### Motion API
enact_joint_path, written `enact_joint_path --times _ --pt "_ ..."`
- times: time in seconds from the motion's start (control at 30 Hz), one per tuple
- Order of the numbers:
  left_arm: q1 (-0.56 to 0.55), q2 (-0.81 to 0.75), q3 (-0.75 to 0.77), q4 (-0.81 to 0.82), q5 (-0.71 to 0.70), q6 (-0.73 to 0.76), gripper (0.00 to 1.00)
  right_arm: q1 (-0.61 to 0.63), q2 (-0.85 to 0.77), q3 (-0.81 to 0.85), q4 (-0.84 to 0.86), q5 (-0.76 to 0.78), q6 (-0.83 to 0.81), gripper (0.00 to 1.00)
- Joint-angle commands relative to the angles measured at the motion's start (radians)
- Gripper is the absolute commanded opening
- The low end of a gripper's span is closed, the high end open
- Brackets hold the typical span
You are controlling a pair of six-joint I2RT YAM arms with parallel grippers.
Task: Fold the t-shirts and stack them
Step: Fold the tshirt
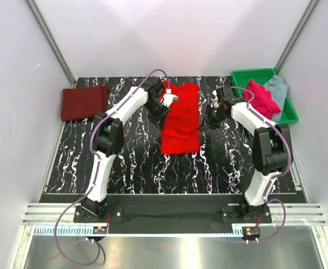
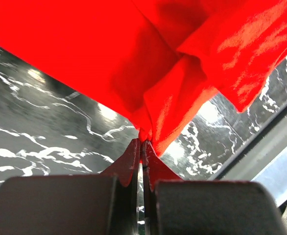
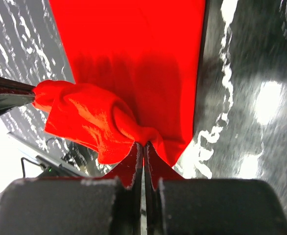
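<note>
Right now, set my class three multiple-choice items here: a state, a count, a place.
1. The left arm's jaws are: A wide open; B shut on nothing; C shut on the red shirt.
2. Shirts in the green tray: A none; B two; C four.
3. The maroon shirt lies: A at the table's far left; B in the tray; C on the floor.
Answers: C, red cloth is pinched between them; B, a pink shirt and a grey-blue shirt lie there; A, it lies alone there.

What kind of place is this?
Likely a robot lab test cell: plain white walls, two robot arms bolted to a black marbled table, gripping a red shirt, a green tray of shirts.
</note>
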Motion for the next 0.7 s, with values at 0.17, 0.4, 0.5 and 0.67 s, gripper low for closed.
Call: enact_joint_path --times 0.17,0.4,0.5,0.67 --pt "0.038 0.076 0.183 0.006 -0.048 -0.004 0.0 -0.023 0.116 0.166 0.045 0.04 -0.042 0.0" --pt "0.068 0.129 0.275 0.046 -0.064 -0.021 0.0 -0.026 0.224 0.31 0.064 0.057 -0.064 0.0" --pt "0.077 0.139 0.276 0.101 -0.083 -0.033 0.0 -0.026 0.281 0.361 0.076 0.061 -0.07 0.0" --pt "0.095 0.187 0.299 0.181 -0.097 -0.067 0.0 -0.026 0.378 0.425 0.096 0.076 -0.096 0.0"
